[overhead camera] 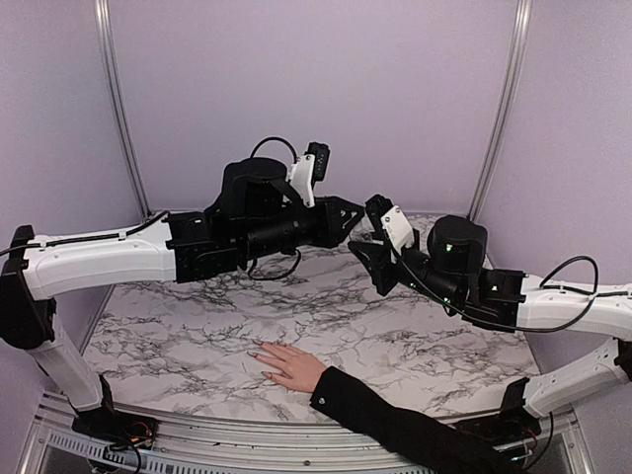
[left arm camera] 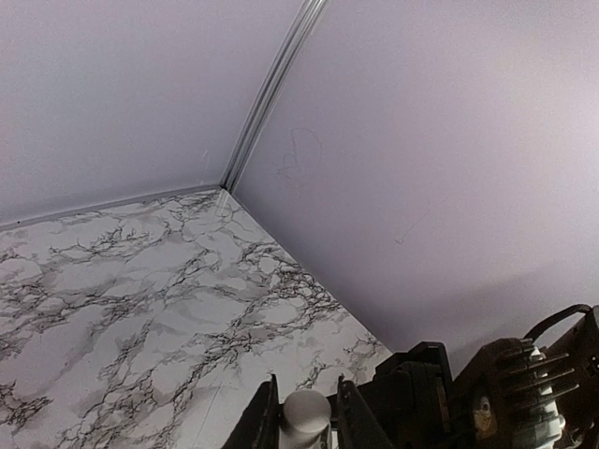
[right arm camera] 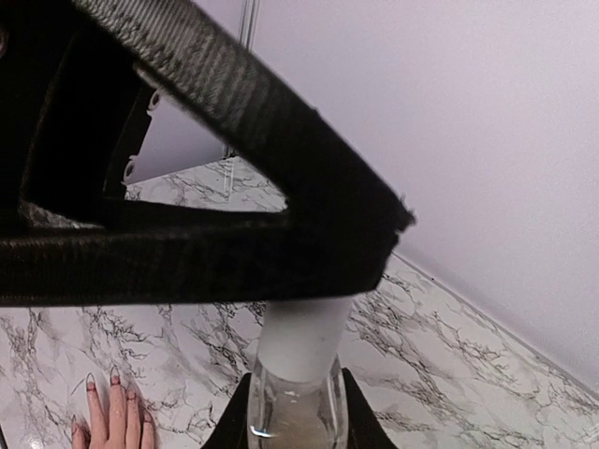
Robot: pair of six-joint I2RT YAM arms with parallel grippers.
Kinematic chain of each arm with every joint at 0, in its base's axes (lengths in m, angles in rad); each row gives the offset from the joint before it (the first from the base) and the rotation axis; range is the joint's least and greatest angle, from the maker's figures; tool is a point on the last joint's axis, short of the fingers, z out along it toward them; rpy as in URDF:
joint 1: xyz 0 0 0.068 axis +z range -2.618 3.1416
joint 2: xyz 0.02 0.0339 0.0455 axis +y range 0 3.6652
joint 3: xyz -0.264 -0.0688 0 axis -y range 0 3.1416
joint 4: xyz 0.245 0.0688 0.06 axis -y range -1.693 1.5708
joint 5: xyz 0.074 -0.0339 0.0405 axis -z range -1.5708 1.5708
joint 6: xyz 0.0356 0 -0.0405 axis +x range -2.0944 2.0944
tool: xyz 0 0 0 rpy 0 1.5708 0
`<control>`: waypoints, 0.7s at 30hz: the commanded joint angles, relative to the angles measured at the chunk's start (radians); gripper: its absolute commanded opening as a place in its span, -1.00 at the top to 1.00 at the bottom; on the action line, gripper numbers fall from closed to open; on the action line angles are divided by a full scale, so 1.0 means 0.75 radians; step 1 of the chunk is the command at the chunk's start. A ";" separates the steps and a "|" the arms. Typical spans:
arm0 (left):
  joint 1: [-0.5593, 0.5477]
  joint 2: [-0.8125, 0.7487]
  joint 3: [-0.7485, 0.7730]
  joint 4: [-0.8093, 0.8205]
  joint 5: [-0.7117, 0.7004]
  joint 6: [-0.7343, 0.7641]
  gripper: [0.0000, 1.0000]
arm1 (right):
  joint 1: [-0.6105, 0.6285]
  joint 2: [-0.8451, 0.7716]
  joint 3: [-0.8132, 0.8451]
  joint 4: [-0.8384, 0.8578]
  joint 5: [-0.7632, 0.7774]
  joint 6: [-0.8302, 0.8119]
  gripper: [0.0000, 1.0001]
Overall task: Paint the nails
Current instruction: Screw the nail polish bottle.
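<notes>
- Lying palm down on the table, the hand shows its nails as tiny pale ovals at the fingertips.
- From above, the hand sits near the front edge of the table, about midway between the two arm bases, with its fingers spread a little and pointing left and away.
- A black sleeve covers the wrist and runs off toward the lower right corner of that view.
- The nails are too small to tell whether any carries colour.
- Neither claw touches the hand; both hang in the air well above it and farther back over the table.
- The right claw is clenched on a small clear glass bottle, with one black finger on each side of the glass.
- A white cap stands upright on top of the bottle.
- The left claw reaches in from the left and meets the right one tip to tip over the middle of the table.
- In its own wrist view, the left claw's two fingers are closing on either side of the white cap, not yet grasping it.
- In the right wrist view, a broad black part of the left claw crosses in front of the cap's top and hides it.
- The table has a white marble pattern with dark veins.
- Plain lilac walls close in the back and both sides.
</notes>
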 commanded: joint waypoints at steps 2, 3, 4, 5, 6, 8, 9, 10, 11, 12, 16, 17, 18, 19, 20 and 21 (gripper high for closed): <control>-0.009 0.007 0.032 0.014 0.027 0.002 0.63 | 0.013 -0.028 0.072 -0.010 0.036 0.000 1.00; -0.008 0.007 0.032 0.011 0.028 0.003 0.63 | 0.013 -0.028 0.074 -0.012 0.039 0.000 1.00; -0.009 0.007 0.032 0.009 0.028 0.003 0.65 | 0.013 -0.028 0.078 -0.014 0.039 0.000 1.00; -0.010 0.007 0.030 0.008 0.032 0.003 0.68 | 0.013 -0.026 0.083 -0.016 0.041 0.001 1.00; -0.010 0.008 0.031 0.010 0.040 0.001 0.72 | 0.013 -0.027 0.089 -0.019 0.045 0.003 1.00; -0.010 0.012 0.032 0.010 0.055 -0.010 0.76 | 0.013 -0.024 0.103 -0.031 0.060 0.015 1.00; -0.010 0.013 0.029 0.012 0.061 -0.015 0.76 | 0.012 -0.023 0.112 -0.035 0.065 0.016 1.00; -0.012 0.015 0.026 0.013 0.062 -0.017 0.76 | 0.012 -0.022 0.122 -0.038 0.067 0.015 1.00; -0.013 0.014 0.024 0.013 0.062 -0.017 0.77 | 0.011 -0.020 0.131 -0.041 0.066 0.016 1.00; -0.014 0.014 0.019 0.017 0.061 -0.018 0.79 | 0.010 -0.020 0.138 -0.036 0.062 0.016 1.00; -0.014 -0.003 -0.021 0.060 0.094 0.002 1.00 | -0.013 -0.019 0.168 -0.024 -0.045 0.019 1.00; -0.014 -0.009 -0.032 0.062 0.112 0.018 1.00 | -0.032 -0.022 0.176 -0.019 -0.099 0.019 1.00; -0.013 -0.017 -0.041 0.062 0.136 0.042 1.00 | -0.054 -0.028 0.183 -0.013 -0.173 0.028 1.00; -0.011 -0.026 -0.056 0.064 0.162 0.064 1.00 | -0.084 -0.031 0.193 -0.011 -0.253 0.047 1.00; -0.009 -0.041 -0.074 0.072 0.221 0.089 1.00 | -0.113 -0.033 0.206 -0.011 -0.346 0.064 1.00; -0.007 -0.051 -0.087 0.082 0.257 0.108 1.00 | -0.134 -0.038 0.220 -0.009 -0.425 0.075 1.00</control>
